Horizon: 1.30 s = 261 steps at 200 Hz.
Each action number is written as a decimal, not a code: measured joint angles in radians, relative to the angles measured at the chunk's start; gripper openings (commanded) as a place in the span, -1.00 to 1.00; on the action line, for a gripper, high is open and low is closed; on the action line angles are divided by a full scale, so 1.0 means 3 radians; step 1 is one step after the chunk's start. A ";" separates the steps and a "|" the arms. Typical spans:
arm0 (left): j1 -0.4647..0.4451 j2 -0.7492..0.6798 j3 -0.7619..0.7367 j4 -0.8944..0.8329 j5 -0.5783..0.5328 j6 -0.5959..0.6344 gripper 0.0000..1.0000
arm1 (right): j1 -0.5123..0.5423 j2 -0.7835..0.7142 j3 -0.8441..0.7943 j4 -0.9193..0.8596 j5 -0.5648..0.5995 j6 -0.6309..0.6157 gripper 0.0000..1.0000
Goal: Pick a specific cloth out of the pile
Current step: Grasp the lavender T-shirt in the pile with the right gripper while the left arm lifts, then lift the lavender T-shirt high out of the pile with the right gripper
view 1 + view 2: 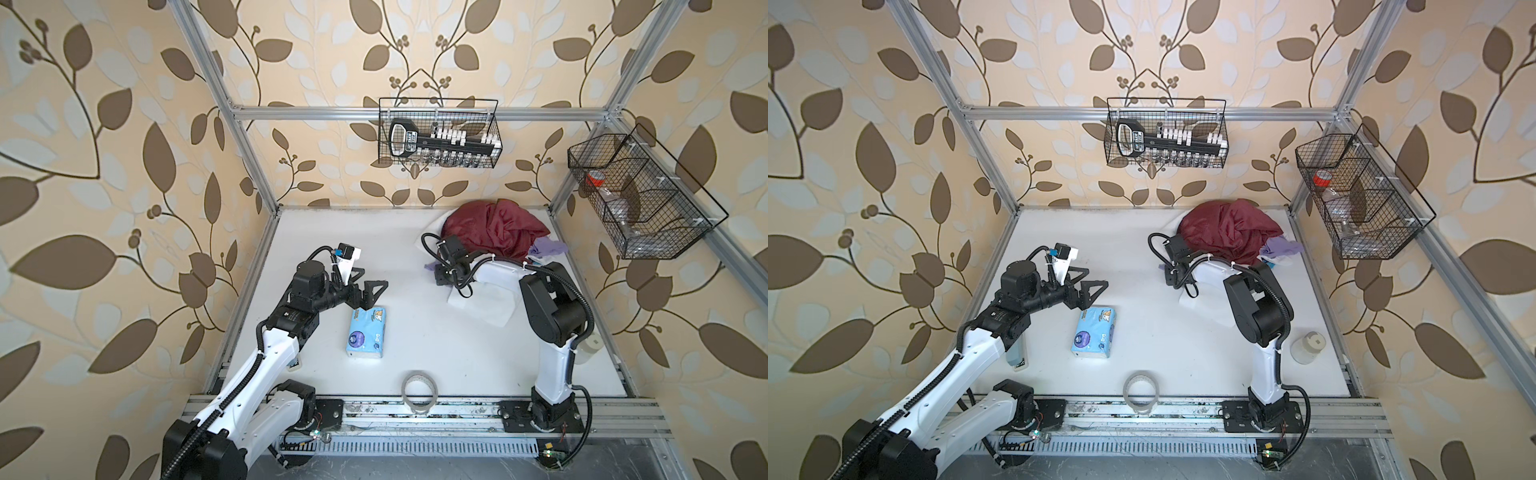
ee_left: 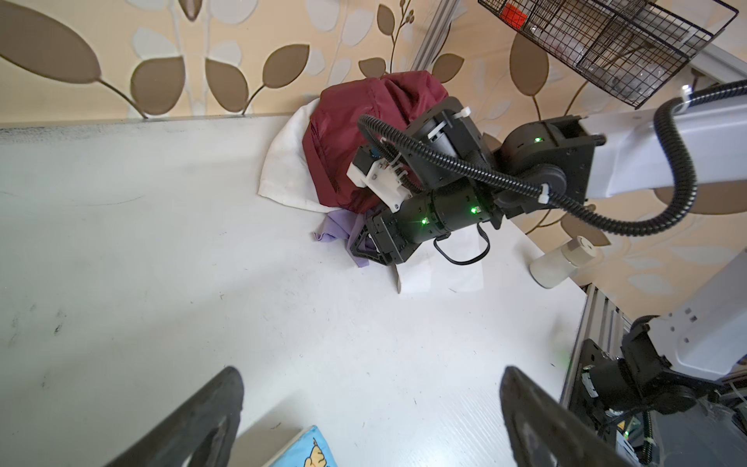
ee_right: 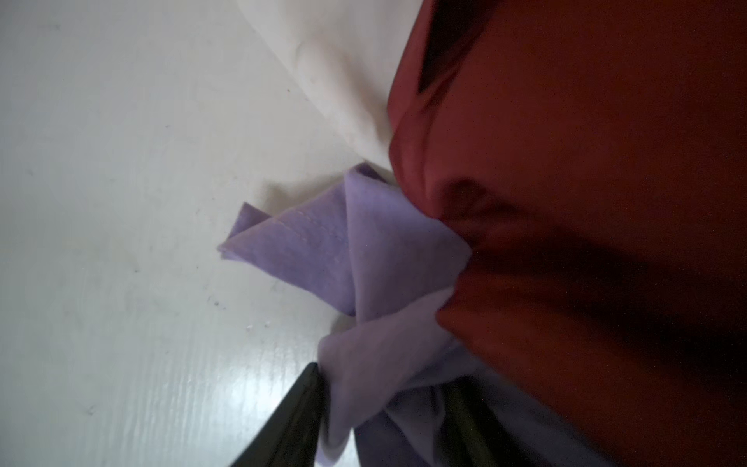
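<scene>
The pile (image 1: 494,228) sits at the back right of the table: a dark maroon cloth (image 1: 1229,232) heaped over a white garment (image 2: 283,170). The cloth (image 3: 364,250), lavender, pokes out from under the maroon at the pile's front left and also at the pile's right side (image 1: 548,248). My right gripper (image 3: 384,388) is low at the pile's front-left edge (image 1: 438,276) with a bunched lavender fold pinched between its jaws. My left gripper (image 1: 372,278) hovers open and empty over the table's left half, above a tissue pack.
A blue tissue pack (image 1: 365,332) lies under the left gripper. A tape roll (image 1: 419,392) sits at the front edge. A white bottle (image 1: 1306,347) stands behind the right arm. Wire baskets hang on the back rail (image 1: 438,133) and the right rail (image 1: 640,195).
</scene>
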<state>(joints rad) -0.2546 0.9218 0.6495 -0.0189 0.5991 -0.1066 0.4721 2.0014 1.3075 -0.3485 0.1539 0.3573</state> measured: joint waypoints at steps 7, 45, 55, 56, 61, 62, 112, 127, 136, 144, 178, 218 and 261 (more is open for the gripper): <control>-0.0006 0.0000 0.0000 -0.0001 -0.0003 0.0000 0.98 | 0.0000 0.0019 0.0014 0.0003 0.0020 0.0020 -0.41; -0.0028 -0.0048 0.0000 -0.0001 -0.0018 0.0001 0.98 | 0.0003 0.0033 0.0038 0.0028 0.0145 0.0047 -1.00; -0.0029 -0.0067 0.0000 -0.0001 -0.0018 0.0001 0.98 | 0.0011 0.0027 0.0037 0.0022 0.0191 0.0053 -1.00; -0.0029 -0.0069 0.0000 -0.0001 -0.0018 0.0003 0.98 | 0.0013 0.0025 0.0037 0.0019 0.0198 0.0055 -1.00; -0.0029 -0.0078 0.0000 -0.0001 -0.0018 0.0003 0.98 | 0.0017 0.0011 0.0037 0.0009 0.0229 0.0053 -1.00; -0.0029 -0.0079 0.0000 -0.0001 -0.0018 0.0003 0.98 | 0.0018 0.0010 0.0037 0.0005 0.0230 0.0053 -1.00; -0.0090 -0.0126 0.0000 -0.0008 -0.0025 0.0011 0.98 | 0.0041 -0.0693 0.0031 -0.0131 0.0562 -0.0057 -1.00; -0.0104 -0.0154 0.0000 -0.0017 -0.0034 0.0014 0.98 | 0.0041 -0.0974 0.0046 -0.0169 0.0683 -0.0125 -1.00; -0.0116 -0.0172 0.0000 -0.0020 -0.0046 0.0015 0.98 | 0.0041 -0.1109 0.0072 -0.0200 0.0752 -0.0164 -1.00; -0.0122 -0.0187 0.0000 -0.0025 -0.0052 0.0018 0.98 | 0.0039 -0.1219 0.0109 -0.0228 0.0819 -0.0214 -1.00; -0.0139 -0.0224 0.0000 -0.0029 -0.0089 0.0050 0.98 | 0.0037 -0.1556 0.0319 -0.0357 0.1062 -0.0423 -1.00; -0.0172 -0.0256 0.0000 -0.0052 -0.0111 0.0076 0.98 | 0.0023 -0.1849 0.0613 -0.0467 0.1283 -0.0685 -1.00; -0.0202 -0.0289 0.0000 -0.0060 -0.0135 0.0088 0.98 | 0.0018 -0.2071 0.0904 -0.0501 0.1362 -0.0895 -1.00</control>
<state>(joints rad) -0.3153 0.8352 0.6495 -0.0368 0.5587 -0.0803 0.4774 1.3800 1.5787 -0.4988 0.5625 0.0887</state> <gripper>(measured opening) 0.989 0.058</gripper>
